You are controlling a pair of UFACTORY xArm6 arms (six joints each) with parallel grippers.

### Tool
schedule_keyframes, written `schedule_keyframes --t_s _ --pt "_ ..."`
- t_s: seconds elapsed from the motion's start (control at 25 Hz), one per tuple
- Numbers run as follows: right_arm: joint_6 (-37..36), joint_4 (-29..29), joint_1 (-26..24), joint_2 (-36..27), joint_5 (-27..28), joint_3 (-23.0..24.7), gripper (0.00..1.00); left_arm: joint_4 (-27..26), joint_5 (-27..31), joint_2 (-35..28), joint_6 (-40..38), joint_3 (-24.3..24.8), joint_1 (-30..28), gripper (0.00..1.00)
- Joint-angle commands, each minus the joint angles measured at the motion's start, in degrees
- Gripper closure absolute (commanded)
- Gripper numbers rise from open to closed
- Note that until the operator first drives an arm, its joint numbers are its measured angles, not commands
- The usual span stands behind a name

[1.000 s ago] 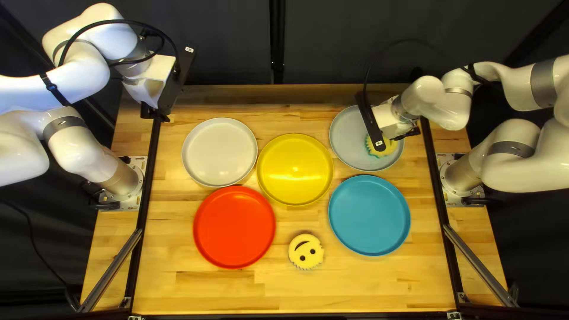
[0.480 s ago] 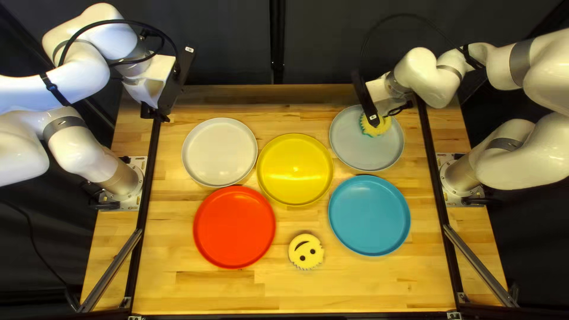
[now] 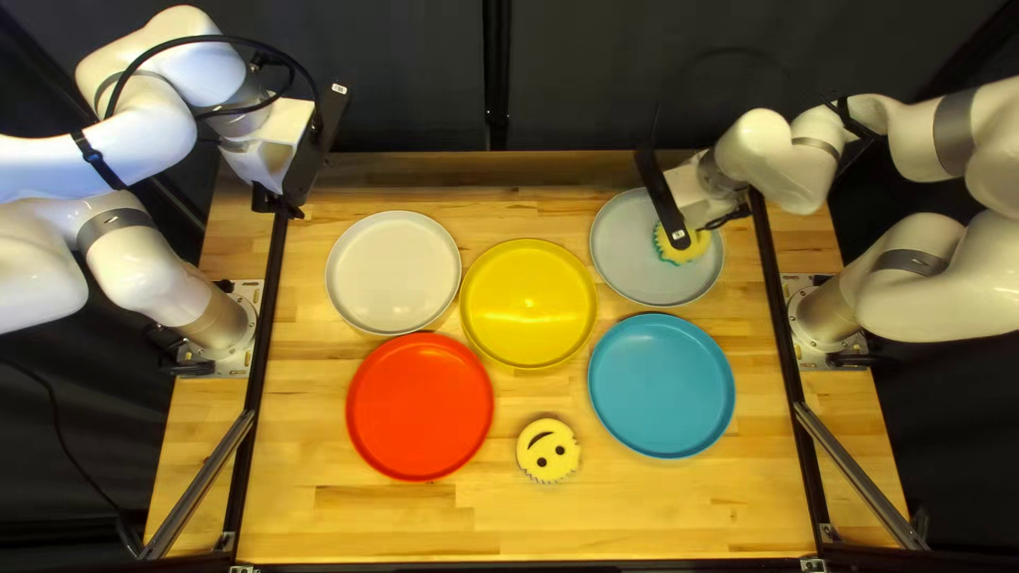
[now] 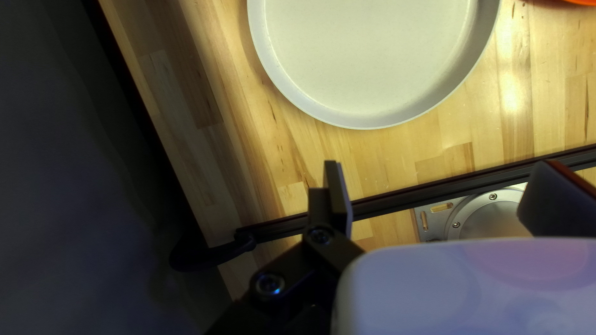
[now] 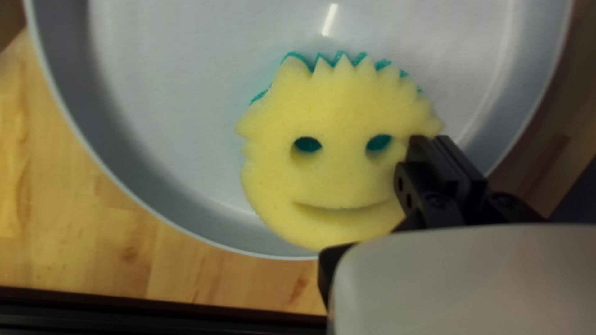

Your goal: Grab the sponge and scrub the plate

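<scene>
Over the light grey plate, my right gripper holds a round yellow sponge with a teal underside. The sponge lies face up in the plate. From the right wrist view, the right gripper is shut on the edge of the sponge, its fingers close together beside one eye hole. The plate surrounds the sponge. My left gripper hangs at the table's far left, away from the plate being touched. Seen from its wrist, the left gripper stands open with nothing between its fingers.
A white plate, a yellow plate, a red plate and a blue plate lie on the table. A second smiling sponge rests between the red and blue plates, nearer the front edge.
My right gripper and the sponge moved across the plate toward the table's far edge, then partway back toward the near edge. The left arm stayed still.
</scene>
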Motion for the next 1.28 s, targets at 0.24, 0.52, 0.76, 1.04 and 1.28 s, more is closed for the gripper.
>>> schedule_keyframes --t_s 0.24,0.52,0.76,1.04,1.28 --pt "-6.03 1.25 -6.24 9.39 -2.84 -6.12 1.0 0.0 0.0 0.0 0.0 0.0 0.0 0.0" --pt "-9.79 4.07 -8.29 18.36 -2.74 -15.08 1.0 0.0 0.0 0.0 0.0 0.0 0.0 0.0" --pt "-9.57 4.64 -7.33 19.09 -2.93 -15.64 1.0 0.0 0.0 0.0 0.0 0.0 0.0 0.0" --pt "-1.47 1.02 -1.69 9.32 -1.76 -7.06 1.0 0.0 0.0 0.0 0.0 0.0 0.0 0.0" --pt "8.49 -2.67 6.22 3.09 0.9 -3.03 1.0 0.0 0.0 0.0 0.0 0.0 0.0 0.0"
